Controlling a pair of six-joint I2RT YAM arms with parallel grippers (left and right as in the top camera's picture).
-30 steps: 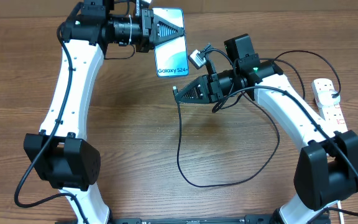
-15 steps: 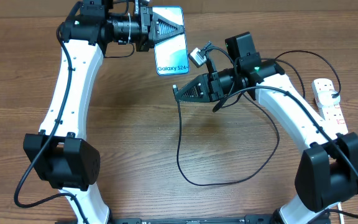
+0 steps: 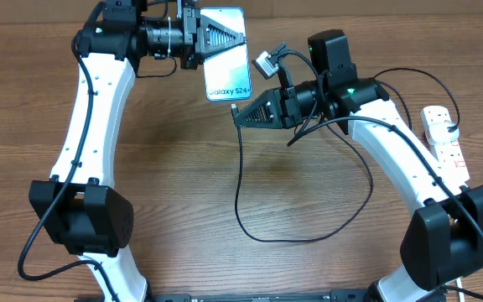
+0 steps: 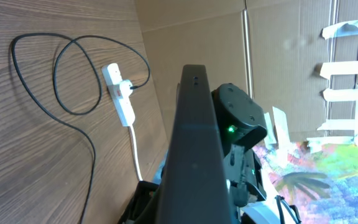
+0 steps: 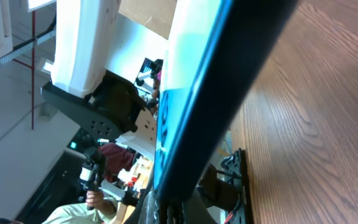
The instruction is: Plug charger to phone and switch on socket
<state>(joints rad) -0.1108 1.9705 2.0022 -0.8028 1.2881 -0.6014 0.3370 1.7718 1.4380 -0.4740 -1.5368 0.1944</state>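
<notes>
Phone [image 3: 227, 75] screen reads "Galaxy S24+", legible overhead only; wrist views show it edge-on. Left tool [image 3: 237, 38] clamps phone at far worktop [image 3: 166, 168] side. Right tool [image 3: 238, 117] grips charger [image 3: 239, 180] tip just beside phone; plug [image 4: 127, 89] sits in socket [image 3: 445, 144]

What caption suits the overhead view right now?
Left pincer grips the phone; right pincer holds the charger tip near the phone's lower end.

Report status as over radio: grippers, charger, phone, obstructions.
Left gripper shut on phone. Right gripper shut on charger, tip near phone's lower edge; insertion unclear. Nothing between.
</notes>
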